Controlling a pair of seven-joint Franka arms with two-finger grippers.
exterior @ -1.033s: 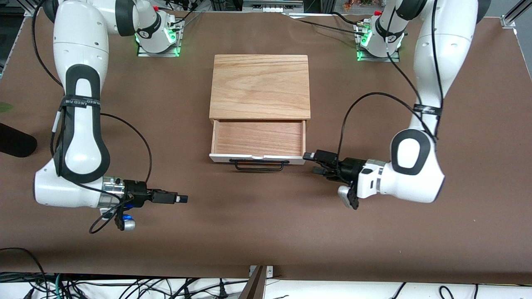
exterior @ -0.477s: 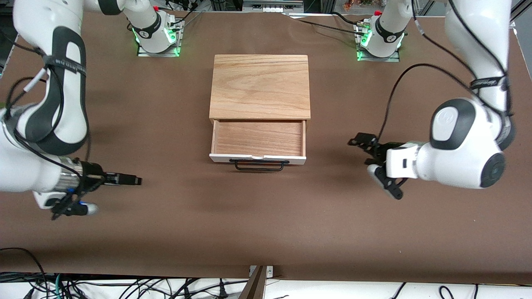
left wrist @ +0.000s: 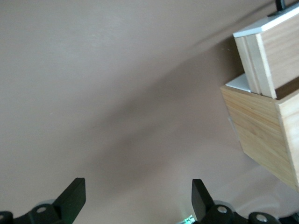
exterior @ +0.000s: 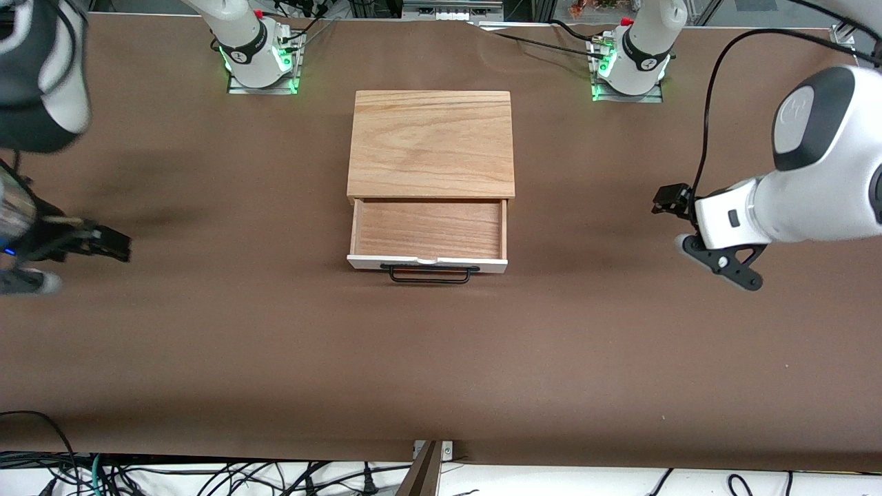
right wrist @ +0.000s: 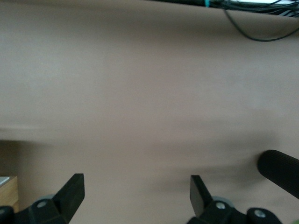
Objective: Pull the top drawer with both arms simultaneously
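The top drawer (exterior: 427, 262) stands pulled out of the wooden box (exterior: 431, 143). Its reddish-brown tray (exterior: 428, 229) shows, and its black wire handle (exterior: 431, 274) faces the front camera. My left gripper (exterior: 667, 198) is open and empty in the air, over the table toward the left arm's end, well away from the drawer. My right gripper (exterior: 116, 244) is open and empty over the table toward the right arm's end. The left wrist view shows open fingers (left wrist: 74, 193) and the drawer's side (left wrist: 268, 60). The right wrist view shows open fingers (right wrist: 72, 189) over bare cloth.
The brown table cloth (exterior: 441, 358) lies around the box. Both arm bases (exterior: 258, 58) stand at the table's back edge. A black rounded object (right wrist: 280, 170) and cables (right wrist: 261, 28) show in the right wrist view. More cables (exterior: 207, 475) lie below the table's front edge.
Both grippers have moved away from the drawer toward their own ends of the table and have risen. The drawer has stayed pulled out the same amount.
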